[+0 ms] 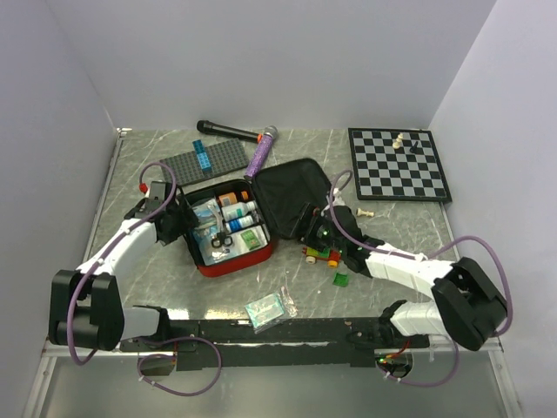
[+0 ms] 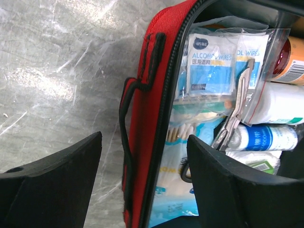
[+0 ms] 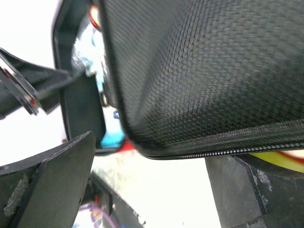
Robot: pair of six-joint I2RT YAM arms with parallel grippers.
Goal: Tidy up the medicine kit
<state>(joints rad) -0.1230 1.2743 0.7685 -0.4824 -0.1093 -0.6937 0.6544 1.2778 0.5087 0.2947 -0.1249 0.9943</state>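
Note:
The medicine kit (image 1: 228, 251) lies open mid-table, a red case with its black-lined lid (image 1: 291, 196) raised on the right. Inside it are alcohol wipe packets (image 2: 211, 61), metal scissors (image 2: 235, 114), a cotton swab pack (image 2: 187, 135) and white bottles (image 2: 266, 137). My left gripper (image 1: 180, 222) is open at the kit's left side. In the left wrist view the red wall (image 2: 145, 142) and its black handle run between the jaws, one finger outside and one over the contents. My right gripper (image 1: 310, 228) is open just below the lid's zipper edge (image 3: 228, 152), touching nothing I can see.
A sealed packet (image 1: 265, 309) lies near the front edge. Coloured toy bricks (image 1: 324, 255) sit beside the right gripper. Behind the kit are a grey studded baseplate (image 1: 204, 161), a black microphone (image 1: 228, 131) and a purple one (image 1: 261, 152). A chessboard (image 1: 399, 164) is at back right.

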